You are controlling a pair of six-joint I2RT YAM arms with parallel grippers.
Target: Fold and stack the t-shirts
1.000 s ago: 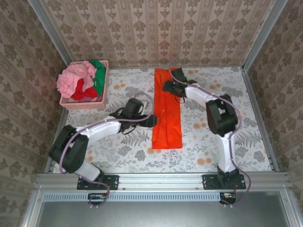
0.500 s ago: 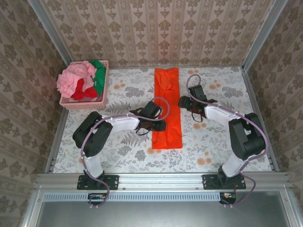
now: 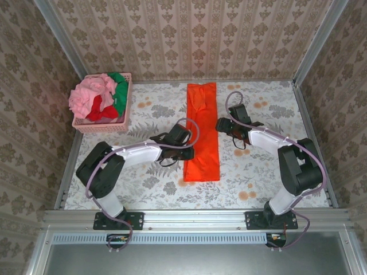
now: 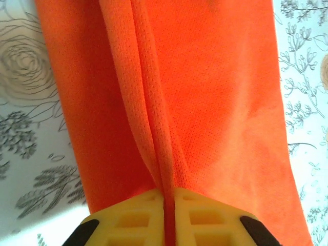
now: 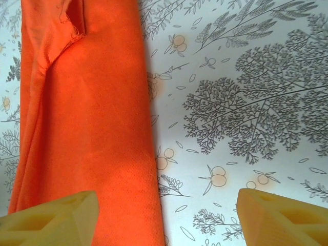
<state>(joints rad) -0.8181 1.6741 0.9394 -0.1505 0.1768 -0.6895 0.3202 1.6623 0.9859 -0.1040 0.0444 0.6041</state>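
Floral-printed tabletop (image 3: 258, 166) fills the floor of a booth with patterned wallpaper walls (image 3: 189, 40). An orange t-shirt (image 3: 202, 132) lies near its middle, folded into a long narrow strip that runs from the far edge toward the arms.

The left claw (image 3: 186, 150) sits at the strip's left edge, toward its near end. In the wrist view this claw (image 4: 168, 197) is clamped on the cloth: its yellow fingers (image 4: 128, 215) are pressed together on a raised ridge of orange fabric that runs away from them.

The right claw (image 3: 221, 123) is just beside the strip's right edge, about halfway along it. Its jaws stand wide apart (image 5: 166, 200), one finger (image 5: 51, 215) over the orange cloth and the other over bare tabletop.

Well to the left of the orange t-shirt, at the far side, a pink lattice basket (image 3: 100, 126) holds a heap of a pink shirt (image 3: 89, 94), a red shirt (image 3: 98, 110) and a green shirt (image 3: 120, 86).
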